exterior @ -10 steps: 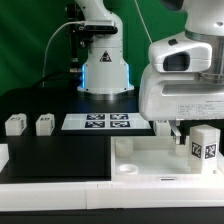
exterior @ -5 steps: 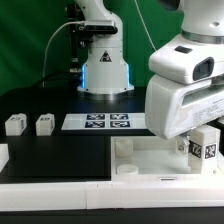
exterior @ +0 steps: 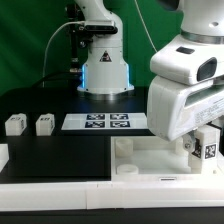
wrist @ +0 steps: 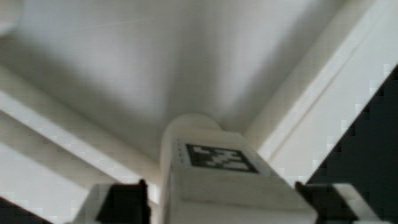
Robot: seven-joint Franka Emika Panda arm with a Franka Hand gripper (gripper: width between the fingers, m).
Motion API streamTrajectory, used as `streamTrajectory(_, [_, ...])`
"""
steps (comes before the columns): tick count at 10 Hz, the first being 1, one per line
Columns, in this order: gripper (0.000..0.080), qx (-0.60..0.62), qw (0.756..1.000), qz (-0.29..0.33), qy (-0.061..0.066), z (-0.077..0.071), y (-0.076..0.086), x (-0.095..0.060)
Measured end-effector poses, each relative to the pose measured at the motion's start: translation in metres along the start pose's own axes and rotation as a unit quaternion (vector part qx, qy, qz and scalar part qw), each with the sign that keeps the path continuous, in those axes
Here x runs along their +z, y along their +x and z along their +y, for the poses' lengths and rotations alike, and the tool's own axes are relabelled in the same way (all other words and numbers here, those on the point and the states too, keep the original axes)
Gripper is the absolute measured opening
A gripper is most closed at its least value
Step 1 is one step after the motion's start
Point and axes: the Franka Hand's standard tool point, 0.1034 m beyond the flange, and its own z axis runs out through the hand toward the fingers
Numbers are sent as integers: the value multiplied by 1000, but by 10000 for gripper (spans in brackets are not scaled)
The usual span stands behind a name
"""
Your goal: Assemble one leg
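Note:
The leg (exterior: 209, 149), a small white block with a black-and-white tag, stands upright at the corner of the big white tray-like piece (exterior: 150, 158) on the exterior view's right. My gripper (exterior: 200, 146) reaches down over it, and the jaws are still closing around its sides. In the wrist view the leg (wrist: 217, 160) fills the gap between my two dark fingers (wrist: 121, 202), with the tray's white surface beneath. The leg's lower end is hidden.
Two more white legs (exterior: 14, 124) (exterior: 44, 124) stand on the black table at the exterior view's left, and another white part (exterior: 3, 155) is at the left edge. The marker board (exterior: 98, 122) lies mid-table. The arm's base (exterior: 104, 70) stands behind it.
Since one second ago my wrist has turned above the leg, which stayed about where it was. Over the last half second almost nothing moved.

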Motion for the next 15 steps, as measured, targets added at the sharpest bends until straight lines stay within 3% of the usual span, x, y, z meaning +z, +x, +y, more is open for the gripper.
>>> streamTrajectory(1, [294,0,1000,0,0,0,0,0])
streamTrajectory(4, [294,19,1000,1,0,0,0,0])
streamTrajectory(7, [294,179,984,3,2,-2,1,0])
streamTrajectory(9, [294,296,955,2,2,-4,3,1])
streamTrajectory(12, [294,451,892,2,1,-6,4,0])
streamTrajectory(13, [294,494,870,2,-3,-6,3,0])
streamTrajectory(15, [295,562,827,5,-26,2,-1,-1])
